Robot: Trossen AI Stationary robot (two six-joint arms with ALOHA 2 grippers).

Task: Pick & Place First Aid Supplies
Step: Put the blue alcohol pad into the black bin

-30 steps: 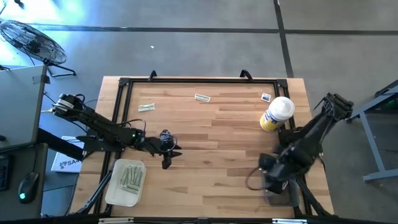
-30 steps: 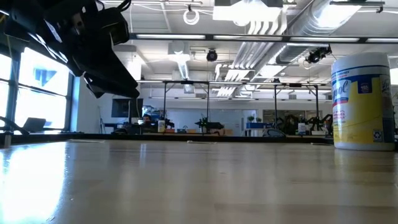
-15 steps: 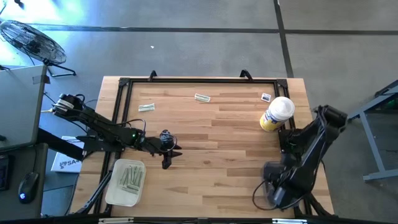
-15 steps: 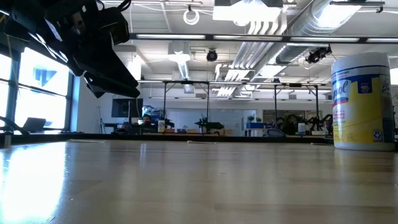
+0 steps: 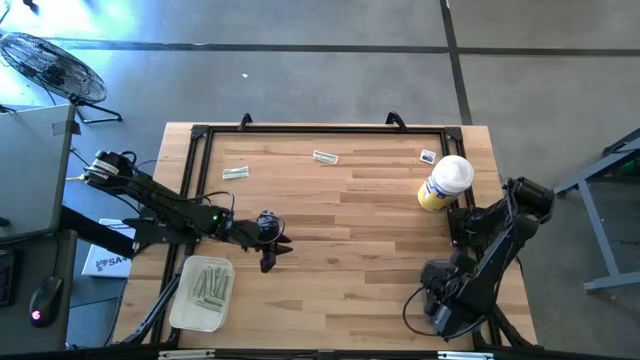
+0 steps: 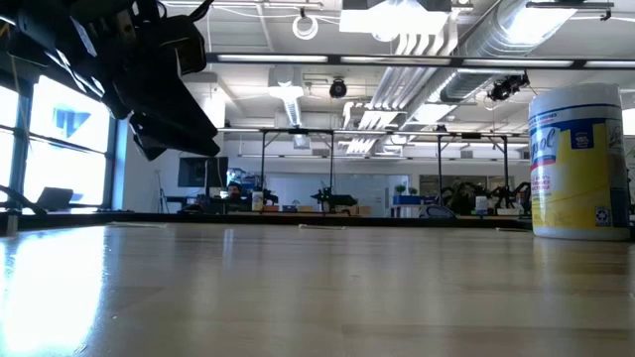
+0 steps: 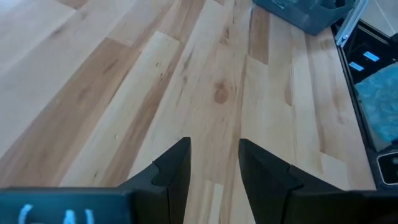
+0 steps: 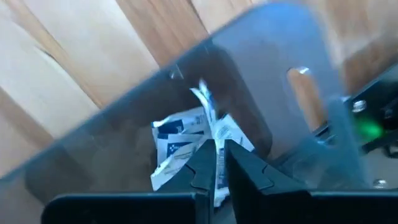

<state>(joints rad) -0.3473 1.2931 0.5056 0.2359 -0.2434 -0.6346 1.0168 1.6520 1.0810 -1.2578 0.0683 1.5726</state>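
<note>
Right tool [image 8: 216, 163] has swung to the tabletop's [image 5: 380, 230] near corner, fingers narrowly pinching a white packet [image 8: 214, 140]; left tool [image 7: 214, 163] hovers parted, empty

Two narrow pale greenish strip packets [image 5: 235, 172] [image 5: 325, 157] and one small white square packet [image 5: 428, 156] lie flat, apart, along the desk's far side; several white blue-marked packets [image 8: 186, 146] are piled in a grey bin.

High view: overhead, straight down, whole wooden table [image 5: 360, 230] in shot. Low view: tabletop height, level across table into room; yellow wipes canister [image 6: 580, 164] close at right, shared with high view [image 5: 444, 183]. Left wrist: near bare planks. Right wrist: close over grey bin [image 8: 261, 81].
</note>
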